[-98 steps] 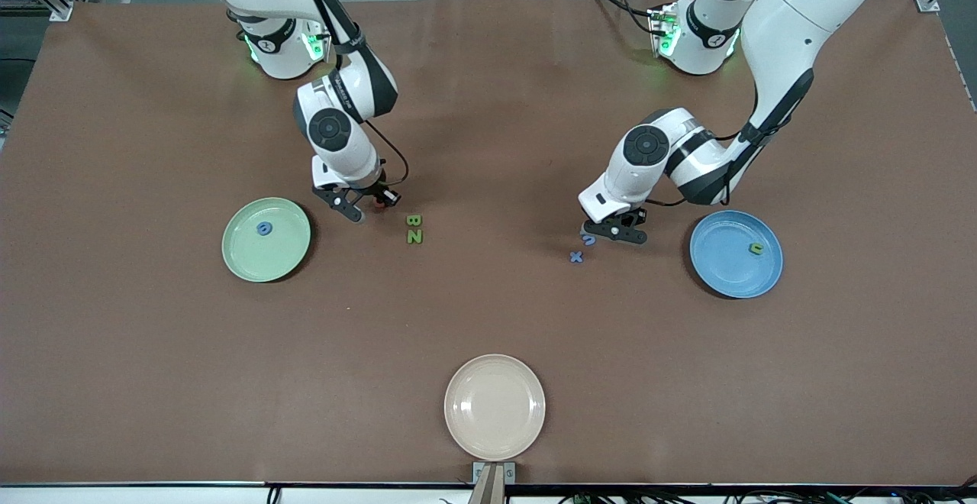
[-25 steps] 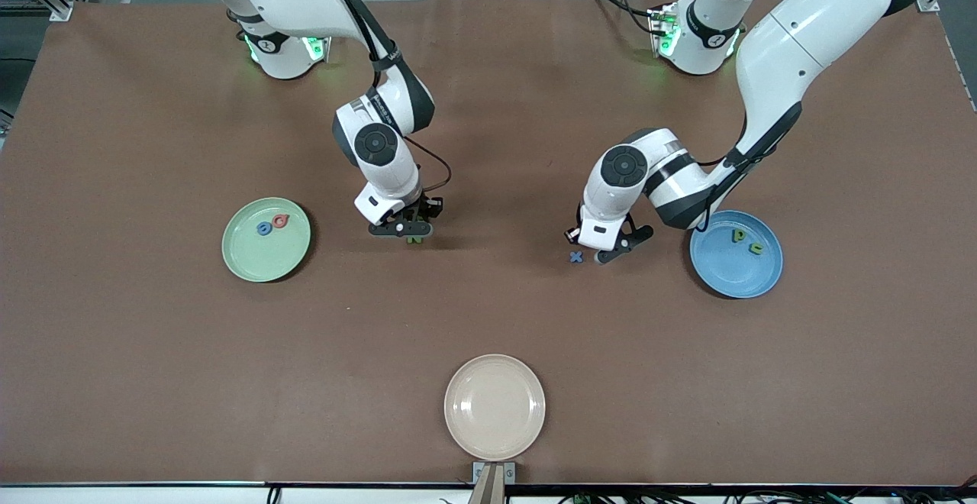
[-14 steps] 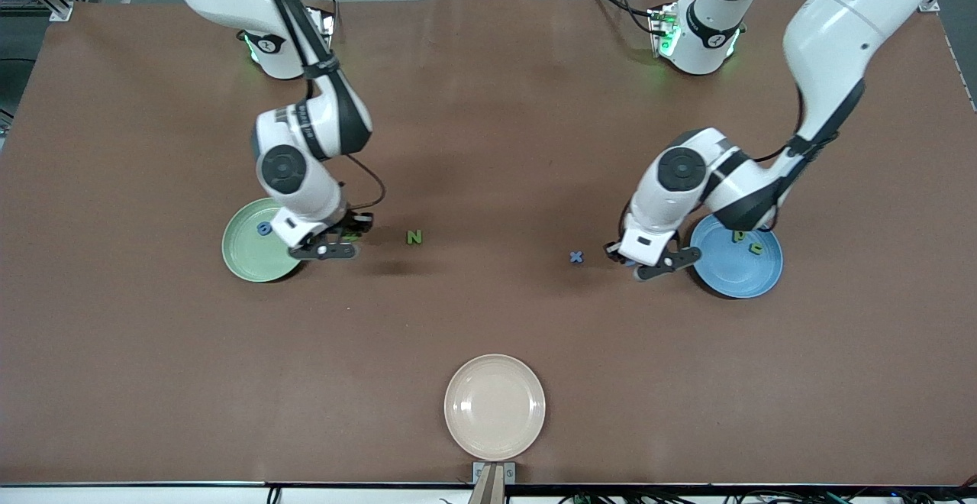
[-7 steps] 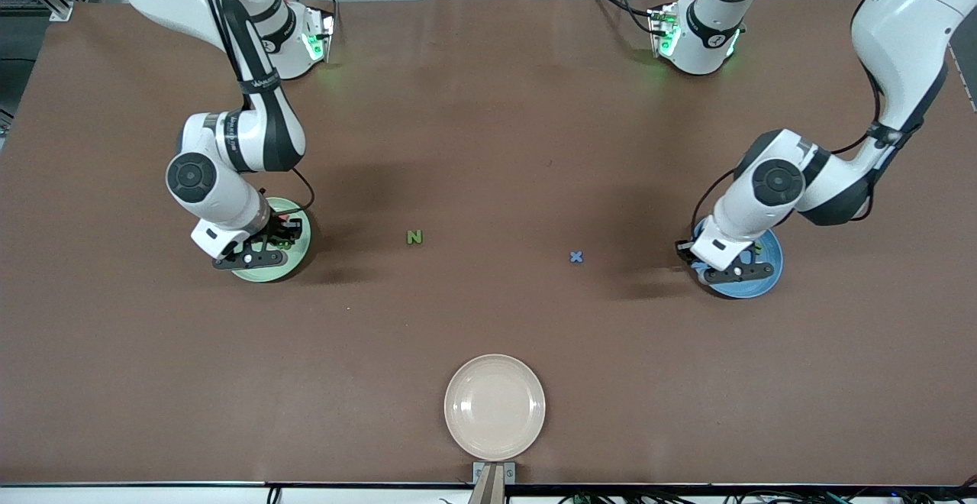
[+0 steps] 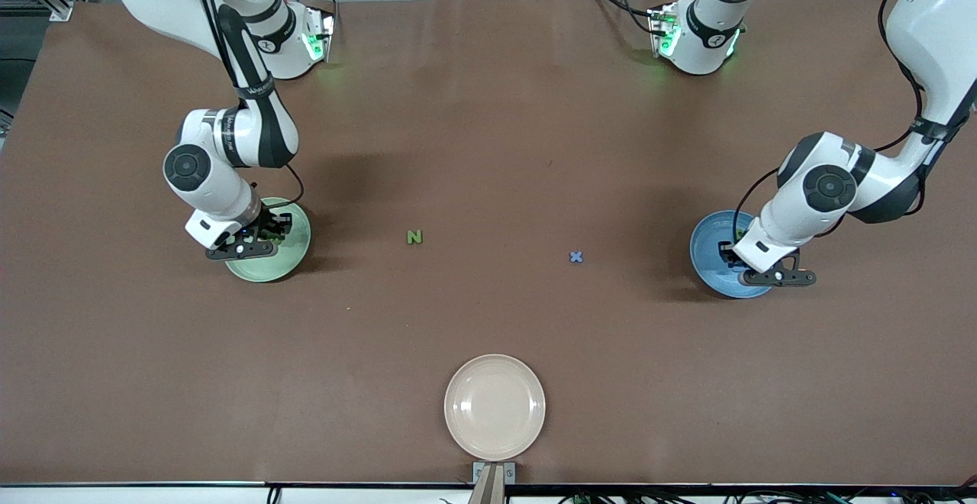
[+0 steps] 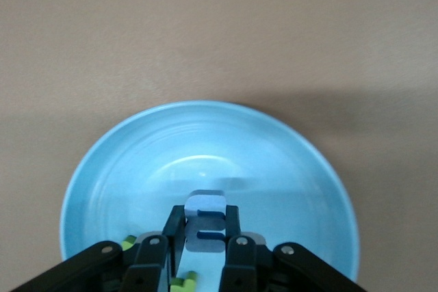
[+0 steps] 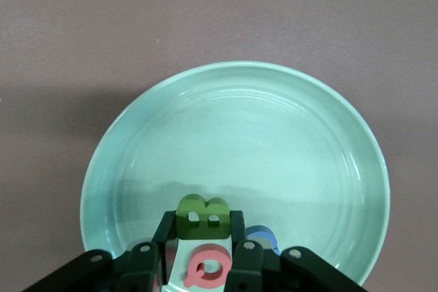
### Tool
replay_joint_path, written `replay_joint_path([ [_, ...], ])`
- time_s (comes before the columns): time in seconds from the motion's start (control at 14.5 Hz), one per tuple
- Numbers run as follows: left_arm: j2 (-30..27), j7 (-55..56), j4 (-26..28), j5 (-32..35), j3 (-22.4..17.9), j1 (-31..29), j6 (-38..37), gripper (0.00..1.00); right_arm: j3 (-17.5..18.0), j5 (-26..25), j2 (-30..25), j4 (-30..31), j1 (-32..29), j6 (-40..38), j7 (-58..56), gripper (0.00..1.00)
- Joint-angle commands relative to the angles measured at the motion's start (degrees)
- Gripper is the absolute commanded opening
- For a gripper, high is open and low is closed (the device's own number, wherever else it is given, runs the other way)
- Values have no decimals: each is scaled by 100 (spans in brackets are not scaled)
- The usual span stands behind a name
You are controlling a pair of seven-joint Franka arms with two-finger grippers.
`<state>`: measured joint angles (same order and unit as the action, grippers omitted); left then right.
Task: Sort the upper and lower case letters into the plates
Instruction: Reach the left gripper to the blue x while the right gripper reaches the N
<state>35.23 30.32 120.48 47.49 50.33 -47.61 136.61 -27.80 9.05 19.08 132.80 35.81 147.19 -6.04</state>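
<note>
Right tool [image 5: 243,247] over the mint green plate [image 5: 294,256], its fingers [image 7: 163,234] closed on a green B [image 7: 202,217] held above the plate's floor; a pink letter [image 7: 206,269] and a blue letter [image 7: 263,237] lie in the plate beneath the tool. Left tool [image 5: 771,275] over the bright blue plate [image 5: 706,248], its fingers [image 6: 231,227] clamped on a blue letter, apparently the m [image 6: 205,221], held above the plate's floor; two green letters [image 6: 183,282] lie in this plate under the tool. On the bare worktop [image 5: 488,122], between the two plates, rest a green N [image 5: 414,237], toward the right arm's end, and a blue x [image 5: 576,257], toward the left arm's end and slightly nearer the front camera. A cream-white plate [image 5: 494,407] sits at the worktop's edge nearest the front camera.
</note>
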Motion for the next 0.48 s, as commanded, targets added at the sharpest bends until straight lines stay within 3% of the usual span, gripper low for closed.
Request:
replay_joint_path([
  [0.0, 194, -114, -77, 129, -32, -38, 23, 9, 64, -9, -141, 132, 5, 2, -29, 2],
  [0.07, 230, -106, -77, 189, -58, -29, 23, 10, 72, -9, -141, 132, 5, -33, -29, 4],
  [0.14, 274, -106, -77, 303, -84, -29, 23, 10, 90, 0, -141, 132, 5, -59, -29, 23],
  [0.21, 318, -106, -77, 348, -119, -29, 23, 10, 108, 0, -150, 132, 5, -120, -38, 76],
  [0.28, 335, -106, -103, 383, -137, -29, 23, 10, 125, 9, -168, 132, 5, -216, -29, 99],
  [0.42, 371, -114, -112, 383, -146, -20, 23, 12, 143, 26, -273, 80, 5, -497, -29, 100],
])
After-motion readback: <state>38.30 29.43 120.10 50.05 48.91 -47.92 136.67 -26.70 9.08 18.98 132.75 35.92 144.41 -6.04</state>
